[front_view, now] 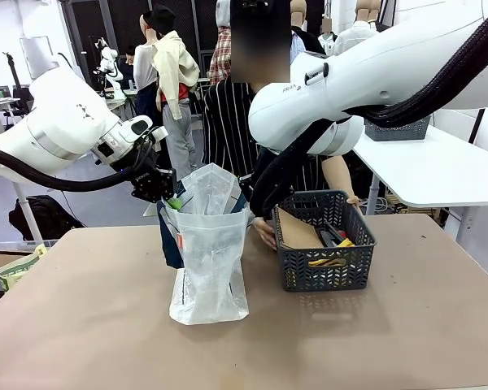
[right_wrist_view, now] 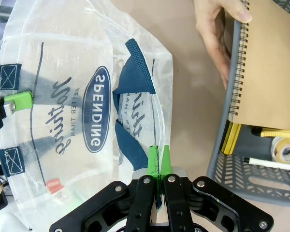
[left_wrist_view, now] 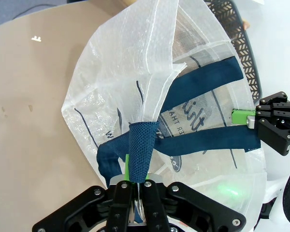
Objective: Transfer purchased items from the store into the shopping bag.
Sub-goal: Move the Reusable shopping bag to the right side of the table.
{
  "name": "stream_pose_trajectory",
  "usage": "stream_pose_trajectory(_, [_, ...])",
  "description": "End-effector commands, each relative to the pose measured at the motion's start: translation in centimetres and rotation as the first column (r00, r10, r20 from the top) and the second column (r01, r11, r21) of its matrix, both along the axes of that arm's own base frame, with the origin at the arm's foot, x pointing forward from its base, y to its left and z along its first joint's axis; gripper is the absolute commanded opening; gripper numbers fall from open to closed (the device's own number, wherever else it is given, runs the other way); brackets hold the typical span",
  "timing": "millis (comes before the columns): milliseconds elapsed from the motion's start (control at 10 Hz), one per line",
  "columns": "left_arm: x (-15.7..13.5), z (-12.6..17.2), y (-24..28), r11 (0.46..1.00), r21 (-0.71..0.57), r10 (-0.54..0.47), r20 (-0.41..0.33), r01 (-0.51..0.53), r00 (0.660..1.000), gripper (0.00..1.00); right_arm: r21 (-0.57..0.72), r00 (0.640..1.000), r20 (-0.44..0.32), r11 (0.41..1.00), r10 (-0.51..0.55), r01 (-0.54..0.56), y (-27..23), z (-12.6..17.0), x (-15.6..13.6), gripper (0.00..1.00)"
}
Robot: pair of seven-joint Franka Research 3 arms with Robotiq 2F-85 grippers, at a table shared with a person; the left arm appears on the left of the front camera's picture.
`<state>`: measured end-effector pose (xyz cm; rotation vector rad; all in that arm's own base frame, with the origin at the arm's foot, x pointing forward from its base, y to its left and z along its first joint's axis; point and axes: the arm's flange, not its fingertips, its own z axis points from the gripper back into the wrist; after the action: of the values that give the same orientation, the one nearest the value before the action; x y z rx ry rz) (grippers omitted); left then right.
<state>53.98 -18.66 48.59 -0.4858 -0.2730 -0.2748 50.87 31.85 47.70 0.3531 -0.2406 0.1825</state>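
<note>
Left tool [left_wrist_view: 137, 184] pinching the bag [front_view: 207, 260] by its blue strap [left_wrist_view: 142, 145], right tool [right_wrist_view: 158, 162] pressed together on the opposite rim, bag upright on my bench [front_view: 81, 325] beside the basket [front_view: 325, 276], hand [right_wrist_view: 215, 34] on its side

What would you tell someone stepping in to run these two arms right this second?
Left gripper: shut on the bag rim, by a blue strap.
Right gripper: shut on the opposite rim. Together the two hold the bag upright and open on the table.
Person's hand: gripping the basket's side, by a brown notebook that stands in the basket.
Also in the basket: marker, tape roll.
Done: bag held open.
Left: the bag looks empty and every item I can see is in the basket, so probably the whole transfer.
</note>
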Motion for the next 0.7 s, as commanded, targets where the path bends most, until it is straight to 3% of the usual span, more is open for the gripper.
stream_pose_trajectory(0, [0.1, 0.11, 0.01, 1.0, 0.007, 0.0, -0.009, 0.0, 1.0, 0.0, 0.012, 1.0, -0.006, 1.0, -0.005, 0.005, 0.02, 0.05, -0.04, 0.0])
stream_pose_trajectory(600, [0.1, 0.11, 0.01, 1.0, 0.007, 0.0, -0.009, 0.0, 1.0, 0.0, 0.012, 1.0, -0.006, 1.0, -0.005, 0.005, 0.02, 0.05, -0.04, 0.0])
